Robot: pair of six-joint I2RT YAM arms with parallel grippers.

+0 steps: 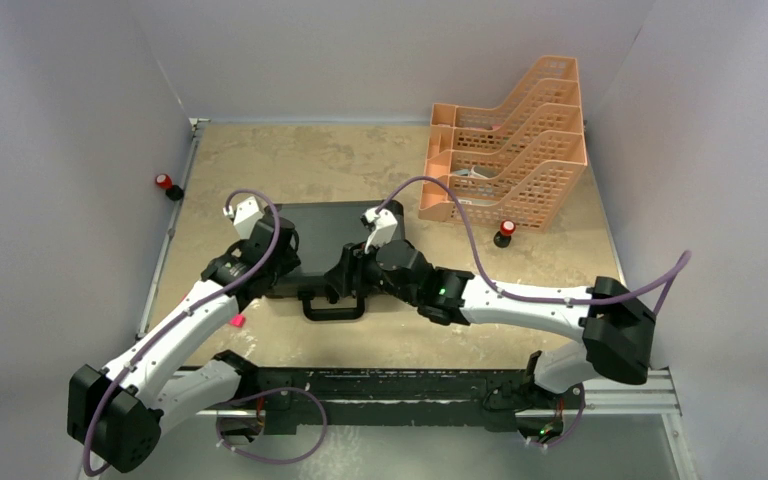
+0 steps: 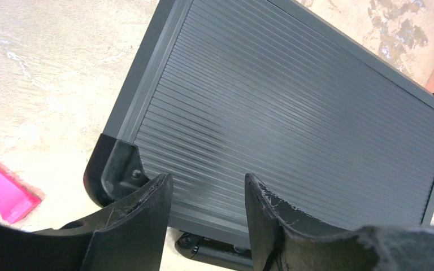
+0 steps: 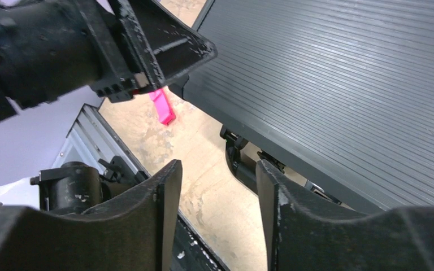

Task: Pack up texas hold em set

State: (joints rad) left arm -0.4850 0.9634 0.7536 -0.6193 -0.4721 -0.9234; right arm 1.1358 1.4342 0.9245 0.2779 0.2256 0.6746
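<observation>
The texas hold em set shows only as its black ribbed briefcase (image 1: 325, 225), lying shut and flat mid-table with its handle (image 1: 333, 308) toward the arms. No chips, cards or dealer buttons are in view. My left gripper (image 1: 280, 268) hovers over the case's front-left metal corner (image 2: 116, 169). In the left wrist view this gripper (image 2: 208, 180) is open, with the lid (image 2: 294, 113) and part of the handle behind the gap. My right gripper (image 1: 345, 275) is just beyond the handle (image 3: 240, 166). It (image 3: 217, 166) is open over the front of the case and holds nothing.
A flat pink marker (image 1: 237, 321) lies on the table left of the handle. A peach lattice tray rack (image 1: 505, 160) stands at the back right. Small red-topped objects sit at the left edge (image 1: 164, 183) and before the rack (image 1: 505, 231).
</observation>
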